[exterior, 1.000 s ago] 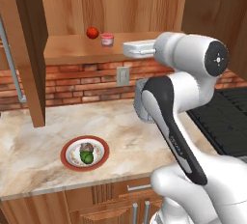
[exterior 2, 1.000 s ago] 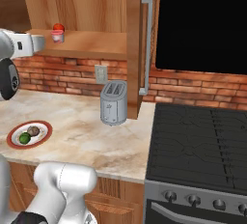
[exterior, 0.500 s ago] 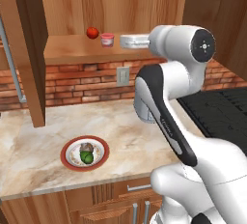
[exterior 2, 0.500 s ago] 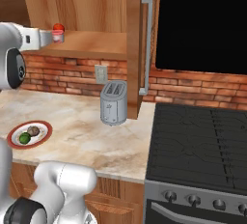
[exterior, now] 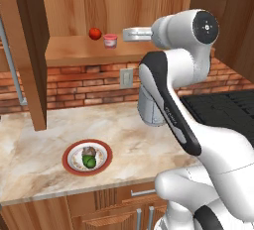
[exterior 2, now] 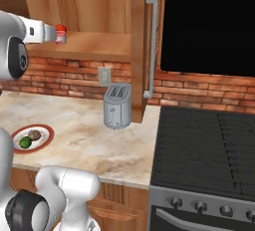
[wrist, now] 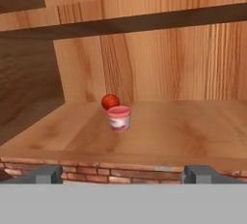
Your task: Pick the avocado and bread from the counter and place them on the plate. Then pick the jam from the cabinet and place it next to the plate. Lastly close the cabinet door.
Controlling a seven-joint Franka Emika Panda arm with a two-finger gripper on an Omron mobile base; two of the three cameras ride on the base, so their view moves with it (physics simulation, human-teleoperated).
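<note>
The jam is a small pink jar standing upright on the cabinet shelf, with a red round fruit just behind it. My gripper hovers at shelf height just right of the jam, open and empty, and the jar sits ahead of the wide-apart fingertips. Below on the counter, the red-rimmed plate holds the avocado and the bread. The cabinet door stands open at the left.
A silver toaster stands on the counter near the other open door with its bar handle. A black stove lies to the right. A wall outlet sits in the brick backsplash under the shelf.
The arm has swung up and the gripper has crept left along the shelf toward the jam. The jaws stayed open. Plate, avocado and bread have not moved.
</note>
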